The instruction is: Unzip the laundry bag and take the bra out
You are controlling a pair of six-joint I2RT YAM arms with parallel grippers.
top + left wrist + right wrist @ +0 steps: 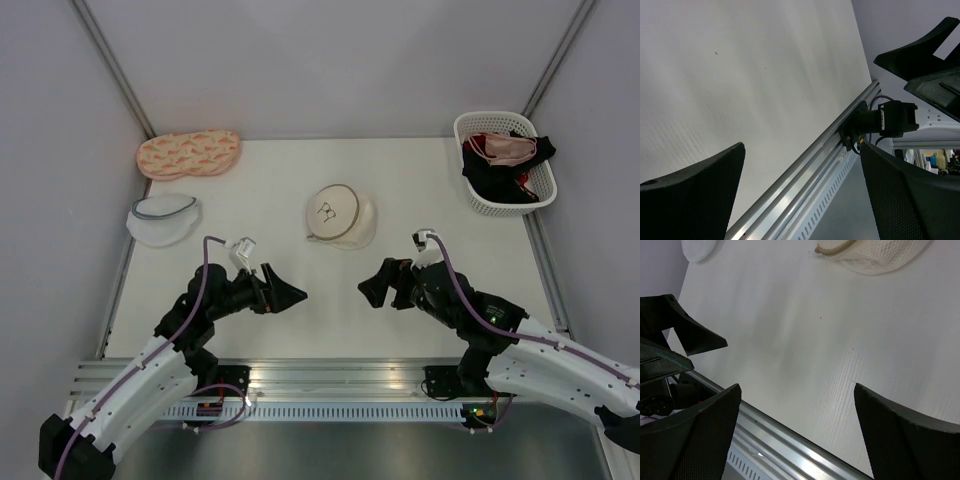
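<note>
The laundry bag [341, 216], a round cream mesh pouch with a small black bra symbol on its flat face, lies at the table's middle; its edge shows at the top of the right wrist view [875, 255]. The bra is hidden. My left gripper [291, 296] hovers open in front of the bag and to its left, pointing right. My right gripper [372, 290] is open too, in front of the bag and slightly to its right, pointing left. Both sets of jaws stand wide with nothing between them [802, 192] [797, 427].
A long peach patterned pouch [188, 154] lies at the back left, with a white mesh pouch with a grey-blue rim [163, 219] in front of it. A white basket [540, 197] at the back right holds pink and black garments. An aluminium rail [330, 378] runs along the near edge.
</note>
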